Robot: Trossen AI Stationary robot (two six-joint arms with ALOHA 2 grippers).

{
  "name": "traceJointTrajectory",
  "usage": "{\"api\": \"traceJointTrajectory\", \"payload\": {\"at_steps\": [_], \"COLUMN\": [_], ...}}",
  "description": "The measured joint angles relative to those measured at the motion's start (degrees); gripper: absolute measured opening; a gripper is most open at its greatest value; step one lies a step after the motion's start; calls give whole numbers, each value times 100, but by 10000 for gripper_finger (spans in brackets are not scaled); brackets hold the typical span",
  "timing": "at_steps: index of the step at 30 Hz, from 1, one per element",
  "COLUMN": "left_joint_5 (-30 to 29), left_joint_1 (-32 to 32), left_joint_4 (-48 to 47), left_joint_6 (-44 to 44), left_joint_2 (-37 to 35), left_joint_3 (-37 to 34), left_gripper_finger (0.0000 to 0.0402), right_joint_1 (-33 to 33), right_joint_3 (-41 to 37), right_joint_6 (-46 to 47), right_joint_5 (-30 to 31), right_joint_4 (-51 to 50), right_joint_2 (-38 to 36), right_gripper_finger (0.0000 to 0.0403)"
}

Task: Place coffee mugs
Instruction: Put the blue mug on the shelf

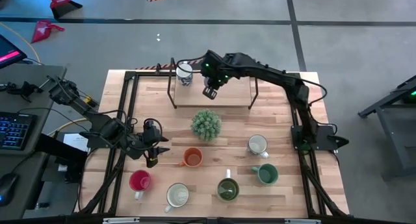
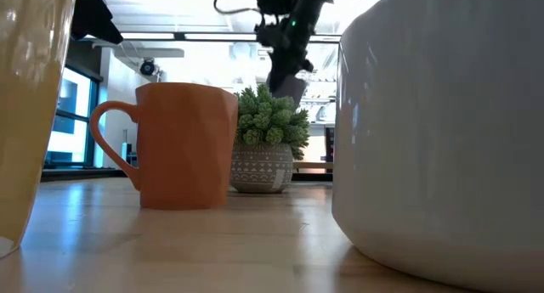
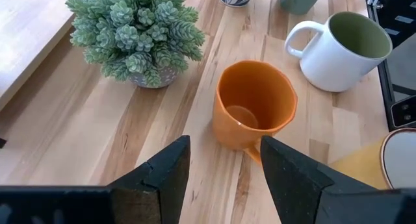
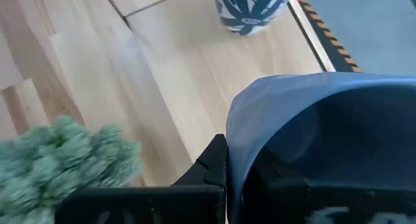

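The wooden bench point(image 1: 279, 87) carries a raised shelf point(image 1: 234, 97) at its far side. Above the shelf, the right gripper point(image 1: 210, 91) has its jaws clamped on a pale blue mug point(image 4: 325, 139), near a blue-patterned white mug point(image 1: 184, 73). The left gripper point(image 1: 153, 156) hovers just beside the orange mug point(image 1: 192, 158), jaws part open.

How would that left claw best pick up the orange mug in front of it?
By the rim wall, from above. The orange mug stands upright with its mouth open to the left gripper, whose jaws are part open just short of it. One jaw inside, one outside, closing on the wall, probably beside the handle, which points toward the gripper. The plant leaves that side free.
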Motion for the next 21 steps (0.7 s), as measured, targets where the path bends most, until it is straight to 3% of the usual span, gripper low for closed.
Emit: {"api": "traceJointTrajectory", "payload": {"at_steps": [10, 21], "left_joint_5": [1, 46], "left_joint_1": [0, 0], "left_joint_4": [1, 3], "left_joint_6": [2, -108], "left_joint_2": [0, 0], "left_joint_3": [0, 0], "left_gripper_finger": [177, 177], "right_joint_1": [-188, -186], "right_joint_3": [71, 62], "right_joint_6": [-49, -123], "right_joint_5": [-417, -394], "right_joint_4": [239, -147], "right_joint_2": [566, 738], "right_gripper_finger": [0, 0]}}
